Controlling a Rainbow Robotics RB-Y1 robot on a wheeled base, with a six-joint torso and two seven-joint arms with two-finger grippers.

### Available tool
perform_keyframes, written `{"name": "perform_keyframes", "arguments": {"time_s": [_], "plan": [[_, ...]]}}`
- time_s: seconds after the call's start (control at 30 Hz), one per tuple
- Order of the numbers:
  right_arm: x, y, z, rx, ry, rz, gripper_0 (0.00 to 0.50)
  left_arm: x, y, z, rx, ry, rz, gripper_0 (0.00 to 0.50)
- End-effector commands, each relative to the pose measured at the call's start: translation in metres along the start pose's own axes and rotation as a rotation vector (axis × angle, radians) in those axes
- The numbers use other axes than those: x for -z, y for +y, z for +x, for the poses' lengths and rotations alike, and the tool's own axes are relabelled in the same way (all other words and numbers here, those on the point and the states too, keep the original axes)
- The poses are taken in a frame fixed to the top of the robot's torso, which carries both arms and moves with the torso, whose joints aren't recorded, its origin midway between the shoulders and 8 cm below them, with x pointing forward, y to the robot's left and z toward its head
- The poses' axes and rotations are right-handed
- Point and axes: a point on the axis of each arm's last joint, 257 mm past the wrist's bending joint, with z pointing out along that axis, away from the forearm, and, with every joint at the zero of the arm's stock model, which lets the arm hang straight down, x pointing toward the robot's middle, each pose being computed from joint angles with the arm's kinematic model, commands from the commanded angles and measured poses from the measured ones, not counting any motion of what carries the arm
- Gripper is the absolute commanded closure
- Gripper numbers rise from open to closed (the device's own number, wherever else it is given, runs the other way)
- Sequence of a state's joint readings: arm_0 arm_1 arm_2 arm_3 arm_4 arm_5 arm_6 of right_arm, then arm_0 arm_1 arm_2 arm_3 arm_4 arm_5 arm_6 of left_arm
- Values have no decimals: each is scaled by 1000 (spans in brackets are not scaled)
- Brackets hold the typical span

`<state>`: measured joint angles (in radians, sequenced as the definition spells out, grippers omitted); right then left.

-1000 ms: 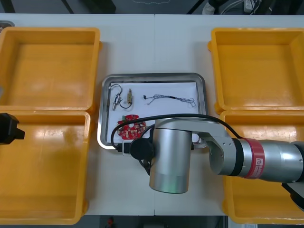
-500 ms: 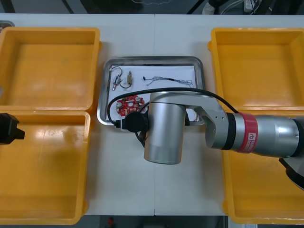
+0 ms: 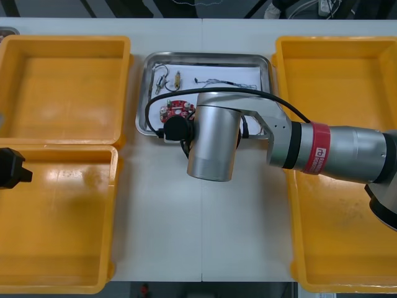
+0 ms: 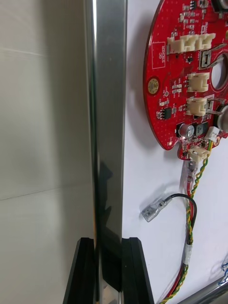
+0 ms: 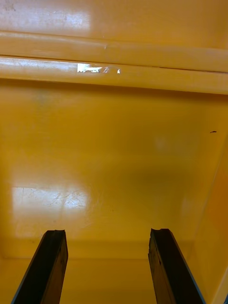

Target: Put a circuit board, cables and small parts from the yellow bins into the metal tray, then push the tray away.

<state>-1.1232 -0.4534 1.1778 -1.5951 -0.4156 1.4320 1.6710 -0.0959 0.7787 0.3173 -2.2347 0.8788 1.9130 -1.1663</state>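
- Front view: the metal tray sits between the two far bins, its long axis running across the table from side to side. The circuit board lies by its near rim and the small metal parts toward the far left corner. My right arm reaches in from the right and its wrist hangs over the near rim, so the whole tray lies ahead of that hand, away from the robot. As I judge it, the push must run along the tray's short axis, toward the table's far edge, which is already near.
- Right wrist view: the right gripper is clamped on the tray's rim, which runs straight out from between the two fingers, one finger on the table side and one inside. The board and its red and yellow cable lie on the white inner side, just beside the rim but clear of the fingers.
- Left wrist view: the left gripper hangs with fingers spread wide over the bare floor of a yellow bin, holding nothing. It is parked well apart from the tray, so the right hand is plainly the nearer one for this shove.
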Motion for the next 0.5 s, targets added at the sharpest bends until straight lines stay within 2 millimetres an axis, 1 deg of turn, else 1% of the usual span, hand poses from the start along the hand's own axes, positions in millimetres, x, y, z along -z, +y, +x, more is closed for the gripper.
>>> {"name": "perform_keyframes", "arguments": {"time_s": [0.03,0.23,0.33,0.5], "plan": [[11,-23,-32,16,-48,13,500,13,14,-1,-92,-18,-44,0],[5,-29,-47,-38,-89,-31,500,13,14,-1,-92,-18,-44,0],[-1,-34,-51,-45,-113,-24,500,13,14,-1,-92,-18,-44,0],[-4,-39,-57,-31,-138,-13,500,13,14,-1,-92,-18,-44,0]]}}
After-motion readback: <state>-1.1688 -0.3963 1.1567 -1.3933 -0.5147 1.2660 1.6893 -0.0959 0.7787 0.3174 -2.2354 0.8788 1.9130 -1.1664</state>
